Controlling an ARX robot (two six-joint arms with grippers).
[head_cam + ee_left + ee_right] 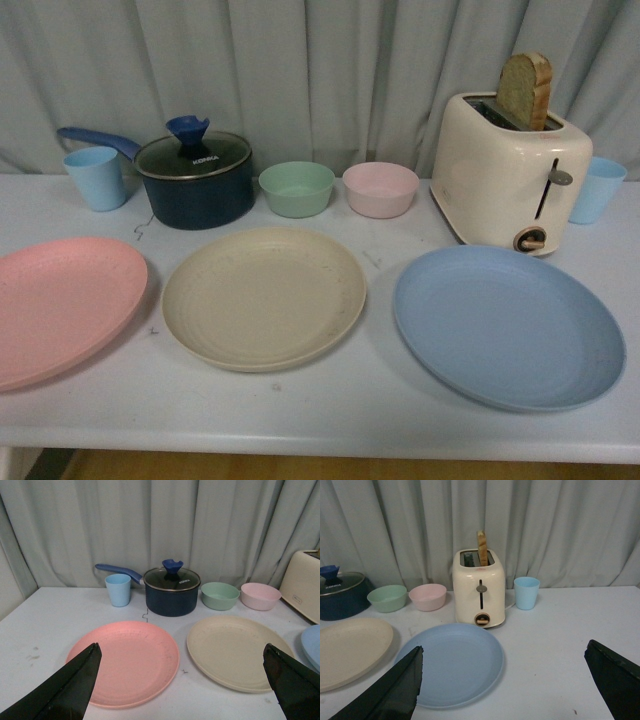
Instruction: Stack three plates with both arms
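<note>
My left gripper (181, 649) spread wide, empty, my right gripper (505, 648) likewise, pink plate (60, 305) near left, beige plate (262, 297) centre, blue plate (505, 325) near right, all apart, unstacked

We see a pale grey-white table (320, 415) with a matte top that carries a few small dark marks (33, 656). Behind the table, right along its far edge, a light grey curtain (300, 60) hangs in soft vertical folds and closes off the whole back of the scene. Below the table's near edge we make out a narrow strip of yellowish-brown floor (350, 468). The light over the table is soft and even, and the shadows on its top are faint.
</note>
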